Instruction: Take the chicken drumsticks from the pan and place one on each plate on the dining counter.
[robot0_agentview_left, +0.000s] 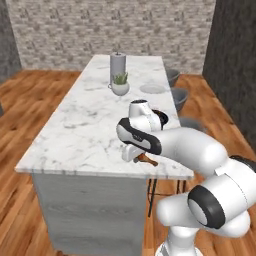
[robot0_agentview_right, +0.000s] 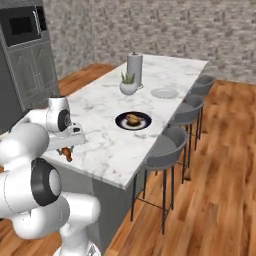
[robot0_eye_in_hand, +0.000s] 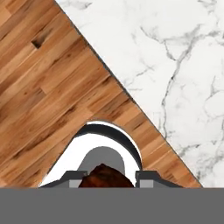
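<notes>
Right under your wrist camera, at six o'clock of the hand view, the gripper (robot0_eye_in_hand: 108, 183) is clenched on a chicken drumstick (robot0_eye_in_hand: 105, 176), its dark brown meat wedged between the two fingertips. From the left base view that drumstick (robot0_agentview_left: 146, 159) hangs at the near end of the dining counter (robot0_agentview_left: 90, 125), just above the marble edge. Its long axis looks roughly level, the tapered end poking out toward four o'clock in that view, though the wrist hides most of it. Treat it as light, a bit greasy and soft on the meaty end; your pinch seems to sit on the thick part, which should hold better than the bone. The other drumstick (robot0_agentview_right: 132, 119) already lies on the dark plate (robot0_agentview_right: 144, 123). At one o'clock from it, the pale plate (robot0_agentview_right: 164, 93) waits bare.
</notes>
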